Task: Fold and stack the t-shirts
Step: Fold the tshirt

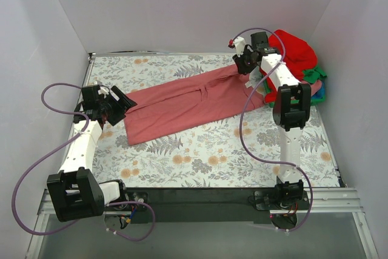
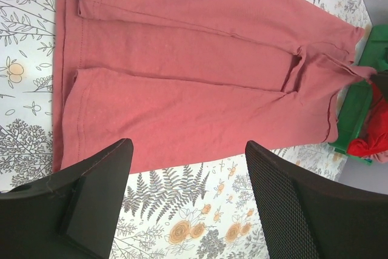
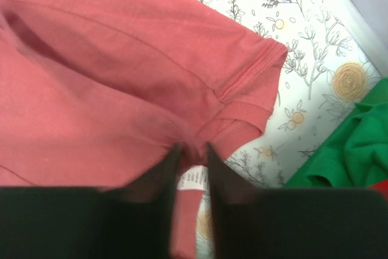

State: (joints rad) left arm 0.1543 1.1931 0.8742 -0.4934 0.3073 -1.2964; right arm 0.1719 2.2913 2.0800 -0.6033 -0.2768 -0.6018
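Across far half of floral table (image 1: 212, 162), dusty rose t-shirt (image 1: 188, 104) lying flat, sides folded inward into long strip, hem pointing toward table's left side, collar end toward far right corner. At table's far right corner, red t-shirt (image 1: 294, 50) sitting heaped in green basket with other clothes. Over table's far right area, right gripper (image 3: 193, 150) letting go of rose fabric near collar, jaws slightly open. Over table's left edge, left gripper (image 2: 188, 147) hovering just off hem, jaws gaping wide, gripping nothing.
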